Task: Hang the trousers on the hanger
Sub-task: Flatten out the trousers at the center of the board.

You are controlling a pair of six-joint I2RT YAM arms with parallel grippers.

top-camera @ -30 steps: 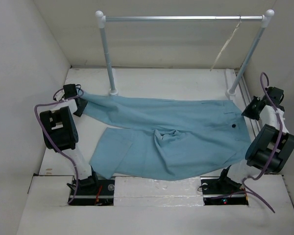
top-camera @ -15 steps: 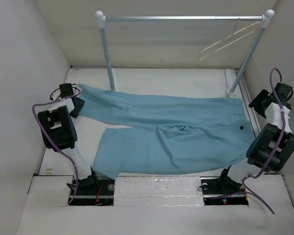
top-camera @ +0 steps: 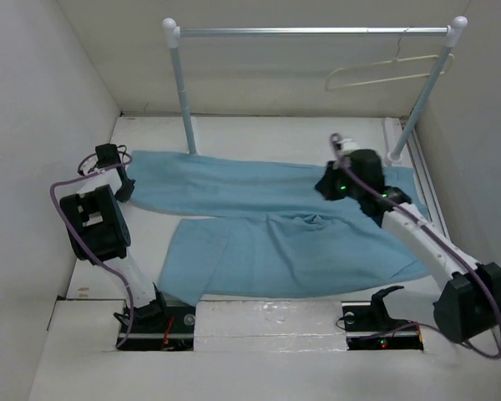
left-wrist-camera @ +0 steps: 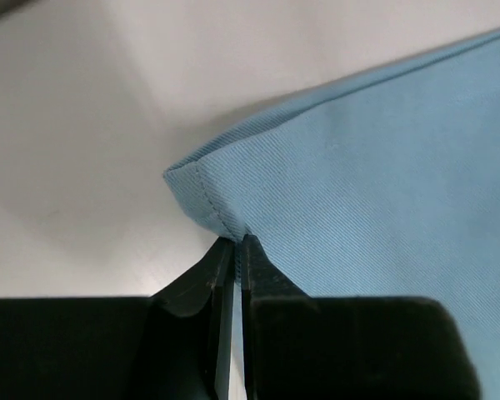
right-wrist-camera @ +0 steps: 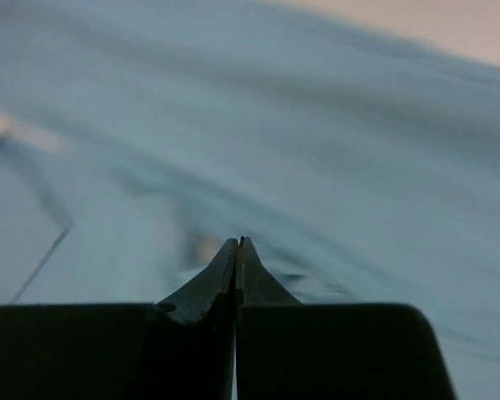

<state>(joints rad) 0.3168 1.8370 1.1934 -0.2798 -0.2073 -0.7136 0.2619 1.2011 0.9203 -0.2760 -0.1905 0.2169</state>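
The light blue trousers [top-camera: 292, 234] lie spread flat across the table, waistband to the right and legs to the left. My left gripper [top-camera: 125, 189] is at the far left, shut on the hem corner of the upper leg; the left wrist view shows its jaws [left-wrist-camera: 236, 242] pinching the cloth [left-wrist-camera: 383, 167]. My right gripper [top-camera: 327, 185] hovers over the upper middle of the trousers, shut and holding nothing that I can see; its view [right-wrist-camera: 237, 242] shows blurred blue cloth [right-wrist-camera: 358, 167]. The cream hanger [top-camera: 388, 77] hangs from the rail at the back right.
A silver rail [top-camera: 313, 32] on two white posts [top-camera: 184, 100] stands across the back of the table. White walls close in on the left, right and back. The right post's foot [top-camera: 395, 155] stands close behind my right wrist.
My right arm has left the waistband end at the right edge and swung left over the trousers' middle. The trousers are stretched flatter. The hanger has swung round on the rail.
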